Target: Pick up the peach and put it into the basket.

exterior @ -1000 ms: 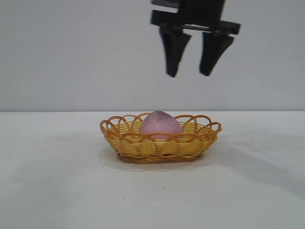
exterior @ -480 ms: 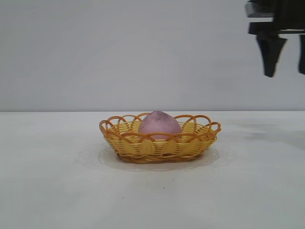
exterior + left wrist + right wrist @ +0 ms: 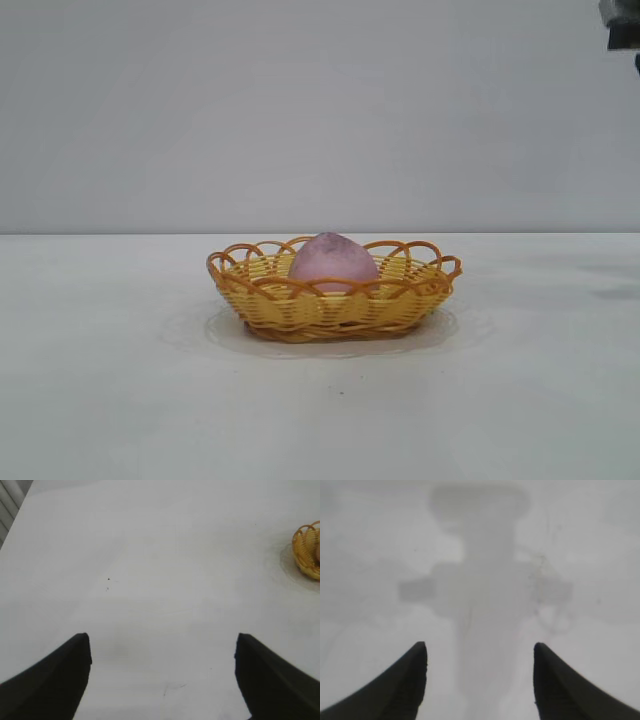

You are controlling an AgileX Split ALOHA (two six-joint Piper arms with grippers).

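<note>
Reading across from the left side of the rig: my left gripper (image 3: 162, 677) sits over bare white worktop (image 3: 150, 580), its two dark fingers (image 3: 55, 680) spread wide with nothing between them. From its wrist camera the basket (image 3: 306, 555) shows only as a slice of yellow weave at the far edge of the view, well apart from the gripper. A few small dark specks mark the worktop ahead of the fingers.

Centre of the exterior view: the basket (image 3: 335, 290), an oval of yellow wicker with an orange-brown looped rim, rests flat on the worktop (image 3: 120, 400). The peach (image 3: 334, 262) lies inside it, roughly in the middle, dull pink-mauve, its pointed and darker-speckled top upward and rising above the rim. The lower part of the fruit is hidden behind the near wall of the basket. Nothing touches either one. A plain pale wall stands behind the worktop.

Right side: of the right arm I see only a dark and grey corner of its body (image 3: 622, 22) at the top right edge of the exterior view, high above the worktop and well off to the side of the basket. On its wrist camera the right gripper (image 3: 480, 680) faces the worktop (image 3: 370, 555), its fingers (image 3: 400, 690) parted and empty. A soft grey shadow (image 3: 480, 595) of the arm falls on the surface between them. Neither basket nor peach appears in that view.
</note>
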